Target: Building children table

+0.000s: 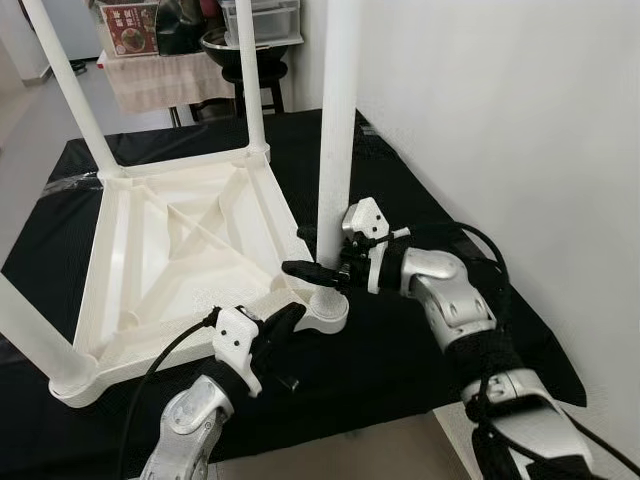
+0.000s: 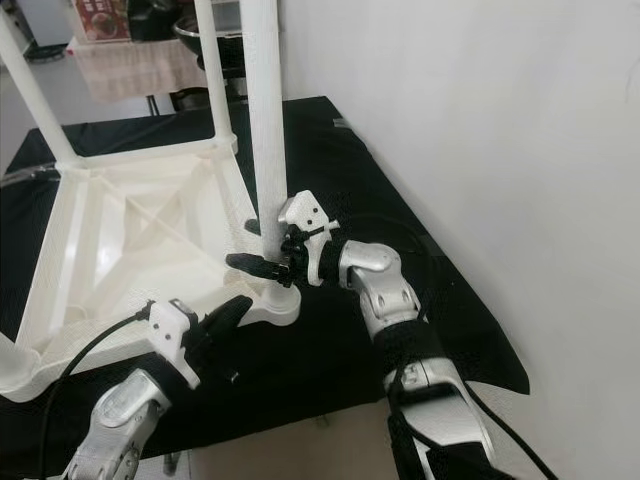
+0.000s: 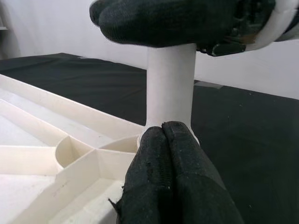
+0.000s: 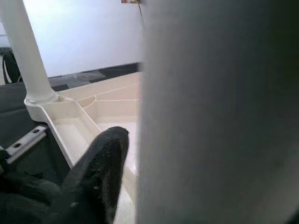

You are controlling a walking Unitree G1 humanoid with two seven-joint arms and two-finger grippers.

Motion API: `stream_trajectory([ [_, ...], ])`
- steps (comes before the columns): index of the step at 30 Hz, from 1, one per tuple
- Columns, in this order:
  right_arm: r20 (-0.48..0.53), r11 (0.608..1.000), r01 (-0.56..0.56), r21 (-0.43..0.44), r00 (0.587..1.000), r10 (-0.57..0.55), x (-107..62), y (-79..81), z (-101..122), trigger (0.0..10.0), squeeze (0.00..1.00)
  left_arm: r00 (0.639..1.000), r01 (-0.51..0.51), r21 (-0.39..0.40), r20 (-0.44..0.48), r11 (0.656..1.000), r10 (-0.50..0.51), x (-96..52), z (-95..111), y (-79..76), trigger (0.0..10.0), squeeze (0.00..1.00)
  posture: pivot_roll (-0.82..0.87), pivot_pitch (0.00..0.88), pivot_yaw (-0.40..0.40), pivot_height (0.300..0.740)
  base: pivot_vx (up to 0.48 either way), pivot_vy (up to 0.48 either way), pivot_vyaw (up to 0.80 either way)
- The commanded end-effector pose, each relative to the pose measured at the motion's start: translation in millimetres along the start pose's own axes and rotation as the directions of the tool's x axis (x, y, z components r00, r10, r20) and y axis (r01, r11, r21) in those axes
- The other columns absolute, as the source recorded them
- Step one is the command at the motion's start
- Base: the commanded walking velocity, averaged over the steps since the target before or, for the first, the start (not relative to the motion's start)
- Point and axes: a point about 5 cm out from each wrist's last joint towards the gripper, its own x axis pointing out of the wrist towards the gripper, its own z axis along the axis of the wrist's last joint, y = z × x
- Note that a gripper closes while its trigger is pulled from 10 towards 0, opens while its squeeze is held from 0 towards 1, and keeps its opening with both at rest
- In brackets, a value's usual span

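White kids' table top is lying upside down on a black-covered counter, ribbed underside facing up. The near-right leg is standing upright in its corner socket, long axis vertical, right at both claws.

Right claw is reaching in from the right, low on that leg just above the socket. One finger is crossing in front of the leg, and in the right wrist view there is a gap between the finger and the leg, so it looks open around the leg.

Left claw is coming up from below with its fingers pressed together, holding nothing, tip touching the socket base. Right claw is the one set to turn or press the leg down.

Three other legs are already standing in their corners. The open cells under the top are holding nothing.
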Motion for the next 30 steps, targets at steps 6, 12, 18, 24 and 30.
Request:
stream_trajectory([
  [6,0.0,0.999,0.025,0.027,1.0,-0.025,2.6,-9.0,-1,0.0,0.0,1.0,-0.007,0.004,-0.015,1.0,0.007,-2.2,-4,0.8,10.0,0.0,0.06,0.0,-0.008,0.74,0.0,0.0,0.0],
  [12,-0.027,0.989,0.144,0.028,0.989,-0.143,-5.9,-11.5,-14,0.0,0.0,1.0,-0.005,0.001,-0.015,1.0,0.005,-2.9,-4,-0.5,10.0,0.0,0.05,0.0,-0.005,0.74,0.0,0.0,0.0],
  [18,-0.138,0.756,0.648,0.088,0.76,-0.635,-7.3,-2.3,-50,0.0,0.0,1.0,-0.005,0.0,-0.013,1.0,0.005,-5.0,-3,-1.9,10.0,0.0,0.05,0.005,-0.01,0.74,0.0,0.0,0.0],
  [24,-0.203,0.578,0.809,0.11,0.588,-0.783,-8.5,18.4,-67,0.0,0.0,1.0,-0.006,0.0,-0.013,1.0,0.006,-5.8,-3,-1.6,10.0,0.0,0.04,0.016,-0.008,0.74,0.0,0.0,0.0],
  [30,-0.152,0.722,0.687,0.081,0.725,-0.672,26.8,35.4,-62,0.0,0.0,1.0,-0.006,0.005,-0.015,1.0,0.006,-5.2,-3,-1.2,10.0,0.0,0.05,0.008,-0.017,0.74,0.0,0.0,0.0],
])
